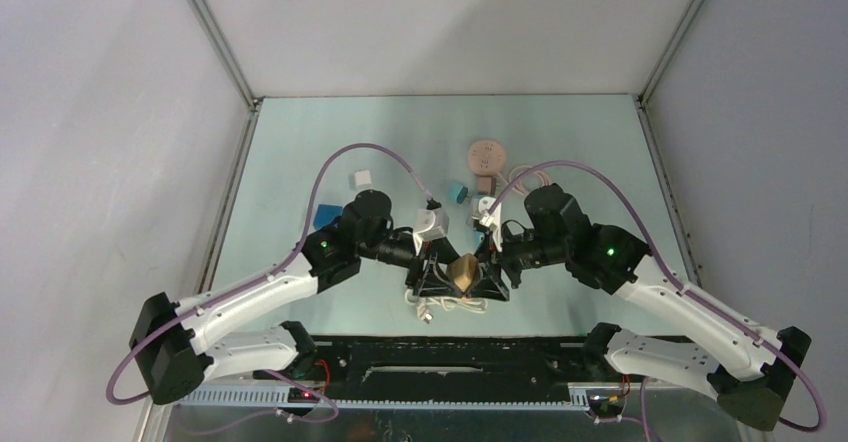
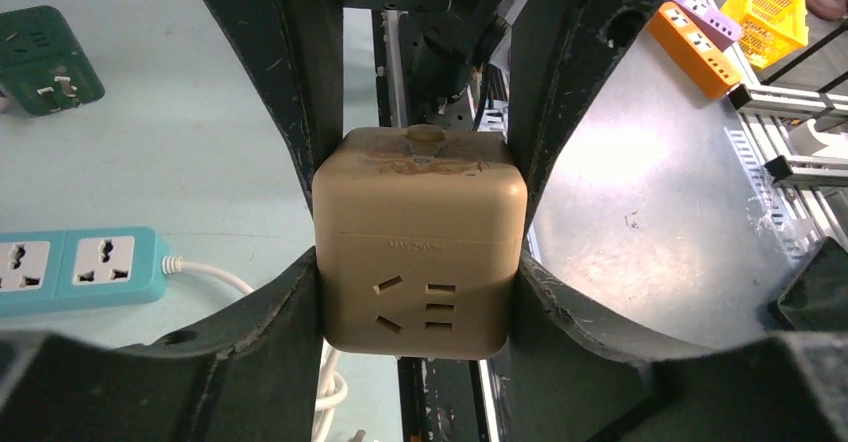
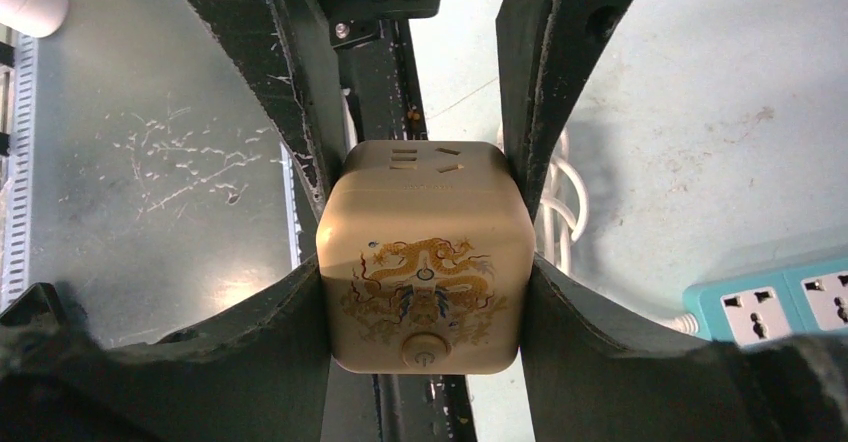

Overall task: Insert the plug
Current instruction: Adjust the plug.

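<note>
A beige cube socket (image 1: 462, 272) hangs over the near edge of the table between both arms. My left gripper (image 2: 418, 297) is shut on its sides, and the face with the slots (image 2: 415, 302) points at that camera. My right gripper (image 3: 425, 307) is shut on the same cube (image 3: 425, 262) from the other side, where I see the dragon print and the round power button (image 3: 425, 350). A coiled white cord (image 1: 450, 305) lies on the table under the cube, with what looks like its plug end (image 1: 423, 314) to the left.
A teal power strip (image 2: 80, 267) lies behind the cube and shows again in the right wrist view (image 3: 780, 307). A dark green cube adapter (image 2: 50, 57) sits further off. A white cube (image 1: 361, 178), a teal block (image 1: 457, 193) and a pink disc (image 1: 486, 152) lie farther back.
</note>
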Available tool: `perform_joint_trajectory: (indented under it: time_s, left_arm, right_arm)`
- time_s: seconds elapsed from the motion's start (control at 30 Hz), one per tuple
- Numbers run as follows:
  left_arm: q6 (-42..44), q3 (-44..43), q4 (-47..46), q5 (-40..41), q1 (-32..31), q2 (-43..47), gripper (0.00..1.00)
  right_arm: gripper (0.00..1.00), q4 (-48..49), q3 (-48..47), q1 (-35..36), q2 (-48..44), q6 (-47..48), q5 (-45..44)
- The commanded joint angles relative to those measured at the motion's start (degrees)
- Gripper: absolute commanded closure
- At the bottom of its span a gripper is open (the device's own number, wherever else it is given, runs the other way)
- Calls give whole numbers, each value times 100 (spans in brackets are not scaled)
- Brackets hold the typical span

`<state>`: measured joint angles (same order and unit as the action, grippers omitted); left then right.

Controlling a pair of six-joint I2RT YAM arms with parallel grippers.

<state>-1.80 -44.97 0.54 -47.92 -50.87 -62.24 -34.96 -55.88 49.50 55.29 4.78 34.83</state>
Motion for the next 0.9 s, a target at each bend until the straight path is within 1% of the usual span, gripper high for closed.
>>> perform_joint_trajectory:
  time_s: [0.0, 0.03, 0.07, 0.13, 0.17, 0.2, 0.23, 0.3, 0.4, 0.5, 0.57, 0.67, 0.77, 0.87]
  left_arm:
    - [92, -229, -197, -43, -40, -49, 77]
    - [126, -231, -199, 0, -37, -51, 83]
    - [158, -231, -188, 33, -37, -47, 89]
    - [171, -216, -185, 223, -39, -25, 99]
    - [172, -200, -201, 369, -37, 0, 100]
    - [172, -178, -233, 516, -39, 35, 100]
    - [172, -152, -268, 672, -37, 77, 100]
    - [172, -73, -389, 1070, -36, 187, 100]
    - [393, 189, -671, 1791, -37, 445, 100]
    - [748, 472, -876, 2441, -41, 694, 100]
    - [1102, 574, -937, 2684, -62, 818, 100]
    - [1621, 622, -951, 3170, -136, 875, 100]
    - [1963, 535, -828, 3628, -189, 818, 100]
    - [2083, 490, -766, 3758, -208, 774, 100]
  right_arm:
    - [83, 325, -290, 27, 21, 48, -249]
    - [76, 312, -286, 28, 10, 39, -340]
    - [65, 337, -289, 28, -12, -3, -460]
    - [37, 381, -290, -1, -83, -164, -806]
    - [25, 434, -291, -21, -121, -261, -931]
    - [17, 473, -299, -80, -164, -399, -1103]
    - [10, 485, -289, -165, -222, -445, -1166]
    - [2, 550, -287, -486, -326, -871, -1221]
    - [0, 589, -289, -1175, -463, -1526, -937]
    - [0, 627, -292, -1900, -444, -2411, -565]
    - [0, 683, -296, -2126, -361, -2993, -426]
    - [0, 901, -300, -2131, -188, -3531, -282]
    - [0, 1110, -296, -2004, 17, -3843, -200]
    - [0, 1188, -292, -1826, 254, -3998, -317]
